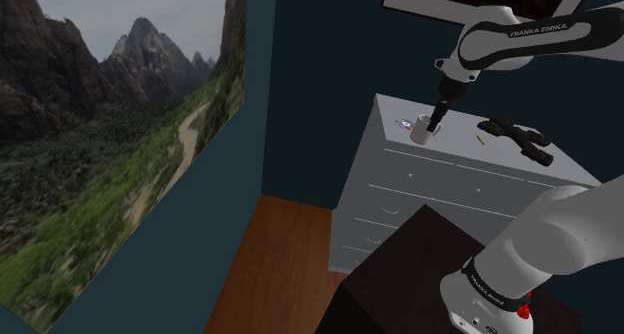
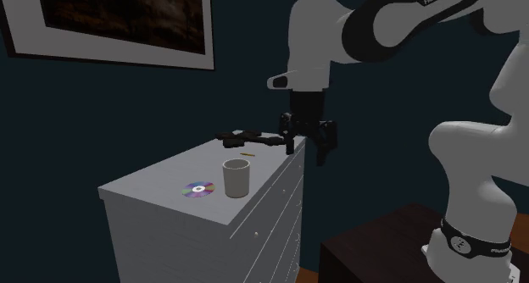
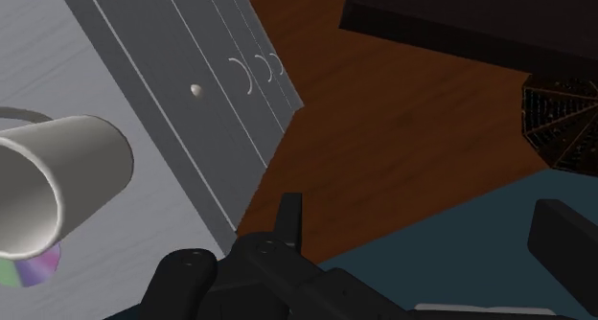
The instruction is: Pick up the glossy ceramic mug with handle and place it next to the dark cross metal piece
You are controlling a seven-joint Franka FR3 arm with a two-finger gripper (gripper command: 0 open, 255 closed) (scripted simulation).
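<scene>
Shoulder view: a grey dresser (image 1: 450, 197) is seen against the dark wall. The white mug (image 1: 427, 132) is stood upright toward the shoulder view's left end of the top, with a disc (image 1: 404, 123) just beside it. The black cross (image 1: 516, 135) is laid well apart, toward the right end, and a tiny brass bit (image 1: 481, 140) is parked between them. The gripper (image 1: 437, 115) is lined up over the mug from this angle.

Second exterior view: the gripper is actually hung off the dresser's near edge, right of the mug and not touching it. The fingers are spread and nothing is gripped. The cross is at the far end.

Wrist view: the mug's mouth, drawer fronts and wood floor (image 3: 383, 126) are seen.
</scene>
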